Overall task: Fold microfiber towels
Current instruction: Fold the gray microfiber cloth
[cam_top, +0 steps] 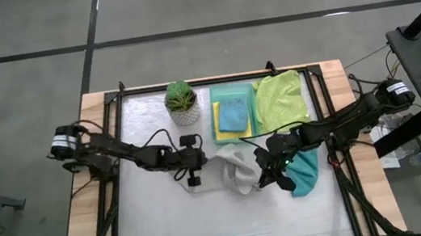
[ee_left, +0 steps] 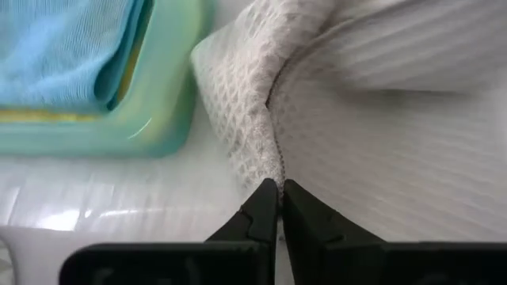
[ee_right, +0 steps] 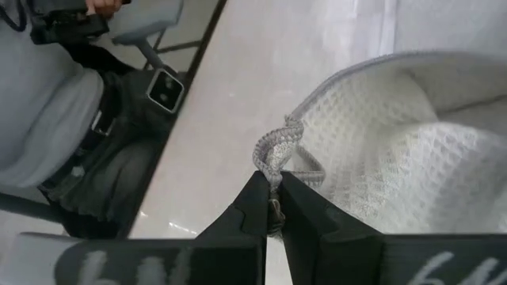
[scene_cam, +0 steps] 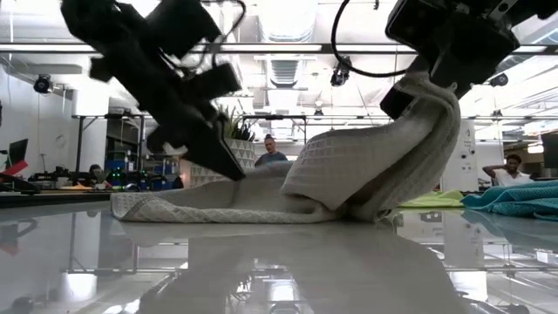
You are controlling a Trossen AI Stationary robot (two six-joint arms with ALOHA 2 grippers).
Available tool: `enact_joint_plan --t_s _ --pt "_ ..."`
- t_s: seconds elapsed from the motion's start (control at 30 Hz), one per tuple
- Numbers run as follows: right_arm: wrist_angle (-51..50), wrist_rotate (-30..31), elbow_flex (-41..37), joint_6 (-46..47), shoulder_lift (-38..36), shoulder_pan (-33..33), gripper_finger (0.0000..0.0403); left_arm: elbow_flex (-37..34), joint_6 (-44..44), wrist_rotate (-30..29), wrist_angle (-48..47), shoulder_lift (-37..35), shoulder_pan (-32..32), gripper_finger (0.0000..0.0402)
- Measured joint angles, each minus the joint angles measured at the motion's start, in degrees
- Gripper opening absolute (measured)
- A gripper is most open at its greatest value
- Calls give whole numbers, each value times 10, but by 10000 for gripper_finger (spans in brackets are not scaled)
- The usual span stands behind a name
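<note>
Pale grey waffle cloth — the pale grey towel (cam_top: 236,169) — hangs between both grippers: the left gripper (ee_left: 280,207) is pinched tight on one corner at table level, the right gripper (ee_right: 272,199) clamped on the opposite corner and raised, so the cloth drapes beneath it. Just beyond the left gripper's fingers sits the mint tray (ee_left: 166,95) with the light blue towel (ee_left: 63,47). The grips look thin — pulling apart could slip a corner free.
</note>
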Motion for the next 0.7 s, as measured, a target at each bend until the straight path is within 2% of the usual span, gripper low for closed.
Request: enact_joint_plan --t_s 0.13,0.37,0.6,0.7 --pt "-25 -5 13 -1 -33 0 13 2 27 3 -61 -64 -42 1" --pt "-154 1 73 -12 -136 0 13 44 39 7 -190 -233 -106 0" --pt "-160 69 123 -30 -172 0 13 51 56 -17 -198 -349 -111 0" --pt "-178 120 139 -35 -166 0 13 50 52 11 -212 -381 -111 0"
